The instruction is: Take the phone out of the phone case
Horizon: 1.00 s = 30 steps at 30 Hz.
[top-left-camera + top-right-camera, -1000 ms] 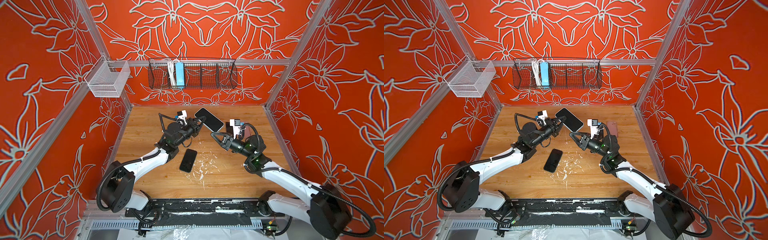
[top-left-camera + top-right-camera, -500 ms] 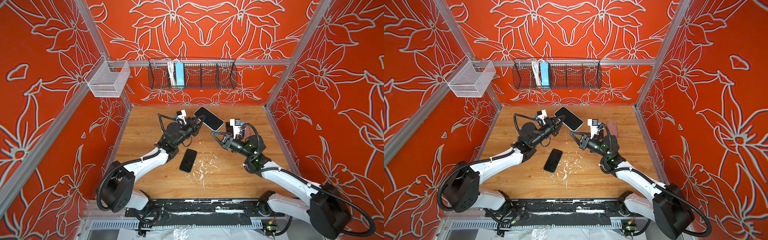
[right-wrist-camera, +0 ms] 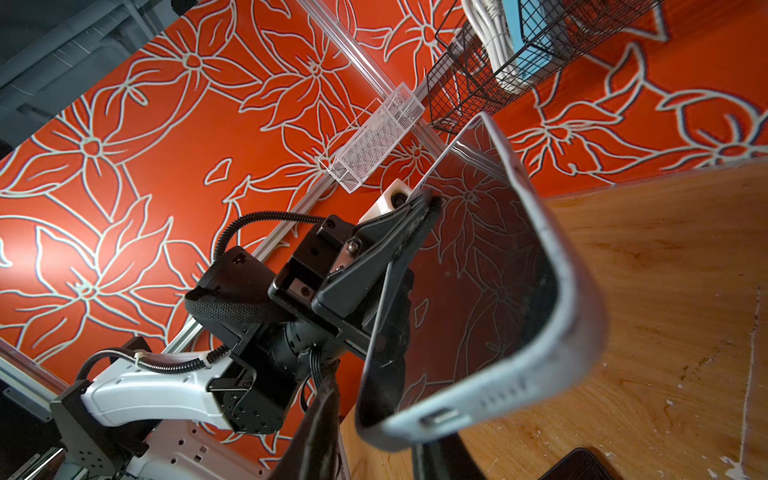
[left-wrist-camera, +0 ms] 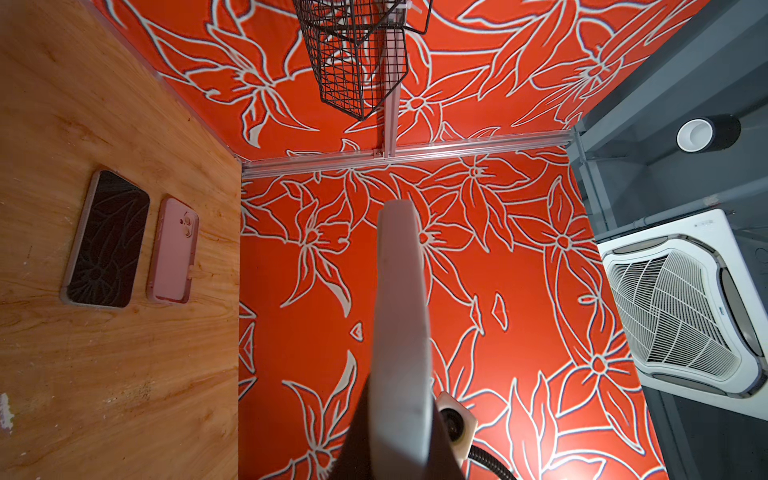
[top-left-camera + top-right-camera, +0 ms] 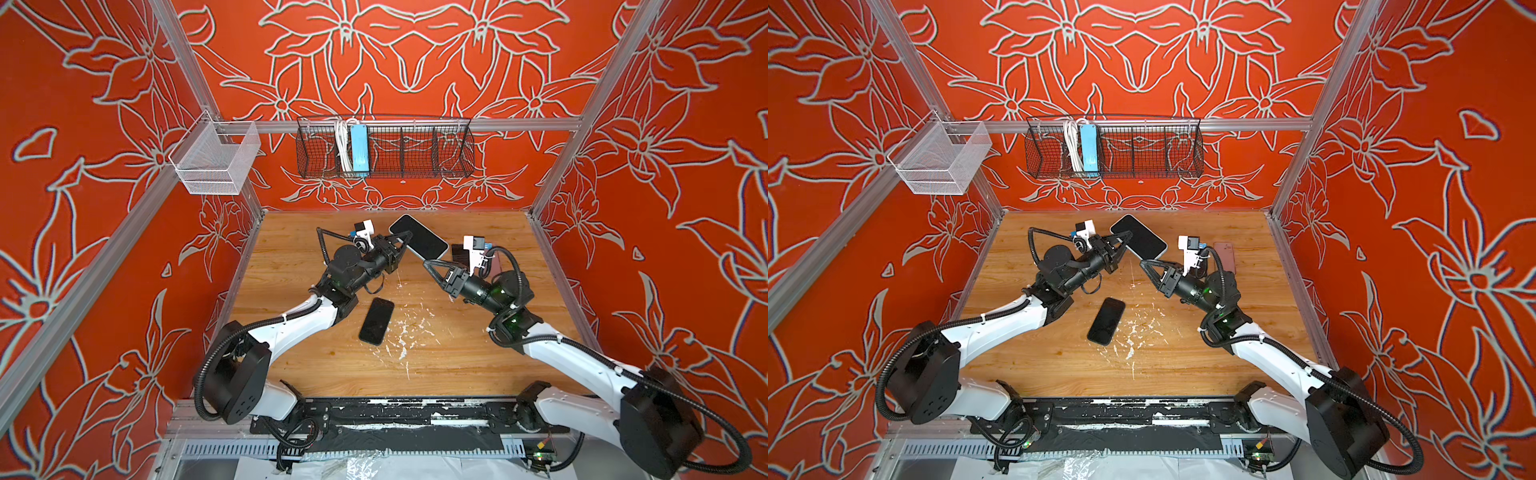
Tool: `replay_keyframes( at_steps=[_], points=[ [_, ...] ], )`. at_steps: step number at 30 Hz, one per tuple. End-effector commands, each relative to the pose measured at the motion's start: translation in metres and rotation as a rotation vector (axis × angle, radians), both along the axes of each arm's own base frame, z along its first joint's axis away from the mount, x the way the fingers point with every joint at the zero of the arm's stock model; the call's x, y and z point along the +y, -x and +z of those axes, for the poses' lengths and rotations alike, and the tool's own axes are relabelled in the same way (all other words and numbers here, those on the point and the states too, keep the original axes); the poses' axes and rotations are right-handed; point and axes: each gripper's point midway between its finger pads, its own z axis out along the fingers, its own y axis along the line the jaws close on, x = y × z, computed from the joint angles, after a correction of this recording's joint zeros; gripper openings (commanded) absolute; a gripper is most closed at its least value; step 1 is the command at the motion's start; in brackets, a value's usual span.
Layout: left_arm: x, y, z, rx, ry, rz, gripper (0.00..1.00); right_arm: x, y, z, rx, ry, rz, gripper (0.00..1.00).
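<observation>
Cased phone (image 5: 419, 237) is pinched by left gripper (image 5: 409, 240). Only in the right wrist view is its port edge seen between the parted jaws of right gripper (image 3: 378, 419); whether they grip it cannot be told.

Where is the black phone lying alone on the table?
The black phone lies flat on the wooden table, near the middle in both top views, just left of the white scuffs.

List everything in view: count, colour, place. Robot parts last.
cased phone: 1, grey case, lifted, far middle
black phone: 1, black, flat, centre
rimmed phone: 1, greyish rim, flat, far right
pink case: 1, pink, back up, beside rimmed phone
wire basket: 1, black, back wall
power strip: 1, blue, in wire basket
cable: 1, white, beside power strip
mesh basket: 1, white, left rail
table: 1, wood, underneath
left gripper: 1, black, shut on cased phone
right gripper: 1, black, at its corner
</observation>
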Motion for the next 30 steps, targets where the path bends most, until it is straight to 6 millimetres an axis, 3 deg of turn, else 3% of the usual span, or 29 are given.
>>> replay_keyframes(
  at_steps=[1, 17, 30],
  points=[
    [0.001, 0.005, 0.027, -0.084, 0.055, -0.013, 0.0, -0.004, -0.002, 0.024, -0.043, -0.057, -0.022, 0.23],
    [-0.003, 0.002, 0.029, -0.083, 0.063, -0.006, 0.0, 0.005, -0.007, 0.014, -0.038, -0.022, -0.026, 0.23],
    [-0.005, -0.003, 0.024, -0.048, 0.081, -0.003, 0.0, 0.009, -0.007, 0.007, -0.08, 0.042, -0.045, 0.16]
  ],
)
